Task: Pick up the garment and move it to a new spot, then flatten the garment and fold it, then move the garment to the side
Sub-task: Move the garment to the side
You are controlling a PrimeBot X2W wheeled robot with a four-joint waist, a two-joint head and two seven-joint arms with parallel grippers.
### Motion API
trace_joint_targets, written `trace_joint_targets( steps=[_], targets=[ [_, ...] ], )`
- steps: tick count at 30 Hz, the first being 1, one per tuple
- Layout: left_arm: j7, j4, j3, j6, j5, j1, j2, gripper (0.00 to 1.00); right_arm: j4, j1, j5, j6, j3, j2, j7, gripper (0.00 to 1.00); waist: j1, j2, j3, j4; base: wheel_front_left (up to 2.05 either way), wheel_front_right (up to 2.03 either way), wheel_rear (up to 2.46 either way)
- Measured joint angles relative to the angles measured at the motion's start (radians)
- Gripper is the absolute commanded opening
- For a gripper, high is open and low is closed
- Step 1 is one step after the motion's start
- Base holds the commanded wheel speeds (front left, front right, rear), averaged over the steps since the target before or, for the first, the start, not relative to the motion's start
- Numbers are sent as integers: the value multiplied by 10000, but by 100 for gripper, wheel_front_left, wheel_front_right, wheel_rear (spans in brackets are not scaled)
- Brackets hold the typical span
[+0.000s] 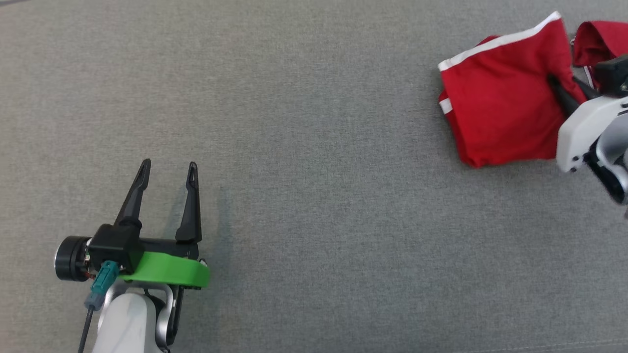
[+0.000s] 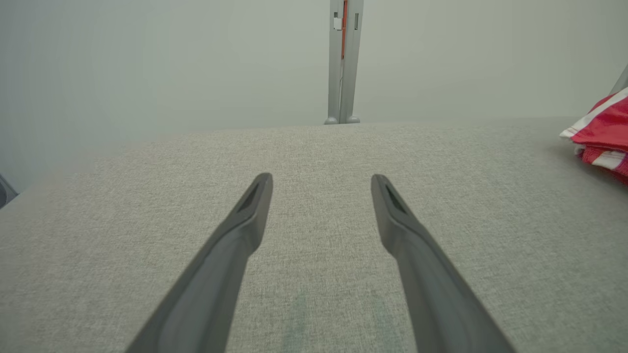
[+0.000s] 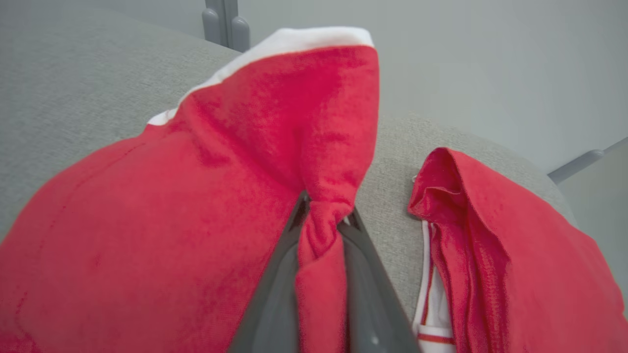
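The garment (image 1: 500,105) is red cloth with white trim, folded into a squarish packet at the right of the grey surface. My right gripper (image 1: 563,83) is shut on a fold of it; in the right wrist view the two dark fingers pinch a ridge of the red garment (image 3: 319,235) between them (image 3: 325,220), and another red garment lies to the right. My left gripper (image 1: 169,171) hovers at the lower left, open and holding nothing, far from the cloth. In the left wrist view its fingers (image 2: 321,184) are spread over bare fabric, with the garment's edge (image 2: 603,132) at the far right.
The grey fabric surface (image 1: 314,171) spans the whole head view. A grey upright post (image 2: 344,59) stands beyond its far edge, and a pale wall lies behind.
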Motion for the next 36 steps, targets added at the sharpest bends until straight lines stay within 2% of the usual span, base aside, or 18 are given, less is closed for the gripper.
trace_joint_targets(
  steps=[9, 16, 26, 27, 28, 29, 30, 36],
  targets=[
    [0, -508, -199, -104, 347, -598, 443, 100, -487, -828, 451, 0, -362, -1722, 280, 0, 0, 0, 1247, -948, 0, 0, 0],
    [67, -1212, -242, -111, 495, -715, 859, 100, -497, -1508, 757, 0, -364, -2495, 566, 0, 1, 0, 2088, -1621, 0, 0, 0],
    [431, -2220, -360, -100, 533, -703, 1039, 100, 320, -2633, 951, 0, -31, -2838, 723, 0, 0, 0, 2777, -2083, 0, 0, 0],
    [443, -2266, -360, -100, 533, -699, 1055, 100, 431, -2731, 926, 0, 6, -2838, 694, 10, 0, 0, 2802, -2087, 0, 0, 0],
    [472, -2307, -366, -98, 531, -694, 1064, 100, 594, -2831, 915, 0, 27, -2815, 677, 34, 0, 0, 2816, -2081, 0, 0, 0],
    [476, -2332, -376, -67, 531, -684, 1072, 100, 769, -2904, 907, 0, 59, -2763, 610, 82, 1, 0, 2820, -2067, 0, 0, 0],
    [479, -2353, -387, -52, 531, -680, 1072, 100, 917, -2969, 892, 0, 81, -2711, 573, 100, 0, 0, 2820, -2051, 0, 0, 0],
    [454, -2265, -351, 25, 439, -547, 1104, 100, 1655, -3219, 644, 0, 301, -2424, 50, 100, 0, 0, 2672, -1952, 0, 0, 0]
  ],
)
